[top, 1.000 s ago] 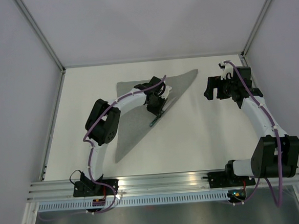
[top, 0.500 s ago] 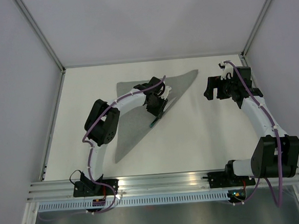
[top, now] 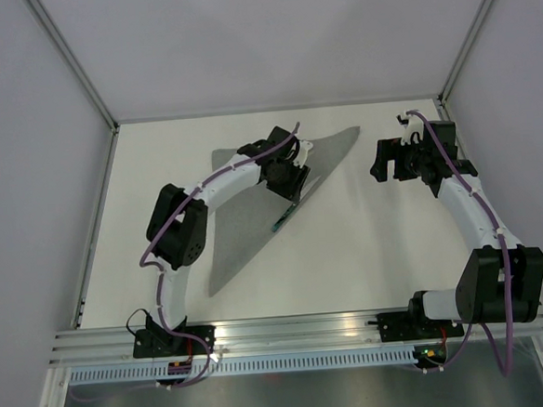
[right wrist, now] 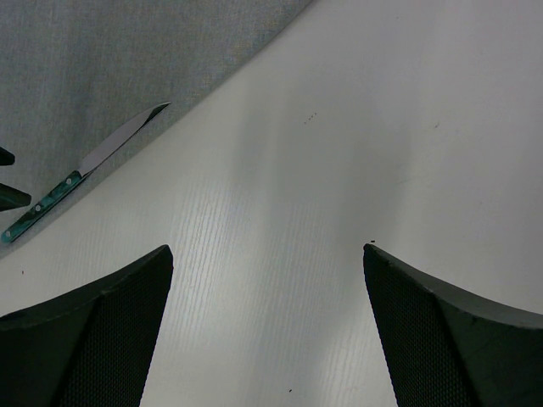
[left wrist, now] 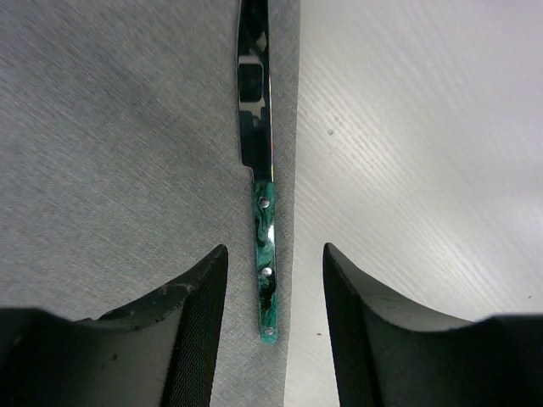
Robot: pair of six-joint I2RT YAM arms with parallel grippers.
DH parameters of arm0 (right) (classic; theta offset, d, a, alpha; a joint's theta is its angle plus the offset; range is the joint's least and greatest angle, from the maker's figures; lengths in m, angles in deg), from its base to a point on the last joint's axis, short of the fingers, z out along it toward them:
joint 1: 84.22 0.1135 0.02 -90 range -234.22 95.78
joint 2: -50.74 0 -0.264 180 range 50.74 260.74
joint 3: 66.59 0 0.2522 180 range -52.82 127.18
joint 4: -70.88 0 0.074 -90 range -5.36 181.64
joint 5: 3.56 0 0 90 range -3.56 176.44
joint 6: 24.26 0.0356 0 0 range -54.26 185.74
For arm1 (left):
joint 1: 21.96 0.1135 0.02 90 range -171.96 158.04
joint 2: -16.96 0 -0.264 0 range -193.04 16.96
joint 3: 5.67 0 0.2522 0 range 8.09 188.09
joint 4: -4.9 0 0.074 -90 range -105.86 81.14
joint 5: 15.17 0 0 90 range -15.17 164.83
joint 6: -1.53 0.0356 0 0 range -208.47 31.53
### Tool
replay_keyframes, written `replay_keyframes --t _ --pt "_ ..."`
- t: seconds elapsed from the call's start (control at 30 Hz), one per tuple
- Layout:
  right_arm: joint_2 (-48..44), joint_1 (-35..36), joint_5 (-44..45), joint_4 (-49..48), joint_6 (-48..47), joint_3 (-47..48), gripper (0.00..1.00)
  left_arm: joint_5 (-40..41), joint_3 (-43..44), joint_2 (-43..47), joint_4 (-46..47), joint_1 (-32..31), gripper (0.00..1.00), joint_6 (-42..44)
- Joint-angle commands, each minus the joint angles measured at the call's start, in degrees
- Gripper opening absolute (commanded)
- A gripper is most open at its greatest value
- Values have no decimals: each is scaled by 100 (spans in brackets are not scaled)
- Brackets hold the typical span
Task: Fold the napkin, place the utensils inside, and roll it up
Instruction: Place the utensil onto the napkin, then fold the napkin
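The grey napkin (top: 235, 215) lies folded into a triangle on the white table. One of the utensils, a knife (top: 283, 219) with a marbled green handle, rests along the napkin's diagonal edge (left wrist: 263, 229). My left gripper (top: 287, 184) hovers open just above the handle end (left wrist: 274, 263), its fingers apart from the knife on either side. Over bare table at the right, my right gripper (top: 387, 163) stands wide open and empty (right wrist: 267, 254). The right wrist view shows the knife (right wrist: 81, 174) and napkin (right wrist: 127, 59) at far left.
White walls with metal corner posts (top: 75, 63) enclose the table on three sides. A metal rail (top: 290, 331) carrying both arm bases runs along the near edge. Bare white tabletop (top: 367, 243) stretches between the napkin and the right arm.
My left gripper has opened, letting go of the knife, and drawn back slightly toward the far side. The knife stays on the napkin's edge. The right arm has not moved.
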Motion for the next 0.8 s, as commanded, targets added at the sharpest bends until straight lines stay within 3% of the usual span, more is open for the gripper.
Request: replay_keyframes --t 0.0,0.23,0.6,0.77 --pt "-75 34 53 -141 -46 8 98 105 425 589 34 -19 54 -231" --pt "-75 402 0 -141 77 52 98 614 523 1801 60 60 56 -785" --pt "399 2318 852 -26 -204 632 93 1292 -408 4489 131 157 61 -1322" --pt "839 3434 1405 -184 -397 895 93 1608 -541 5229 -89 174 63 -1480"
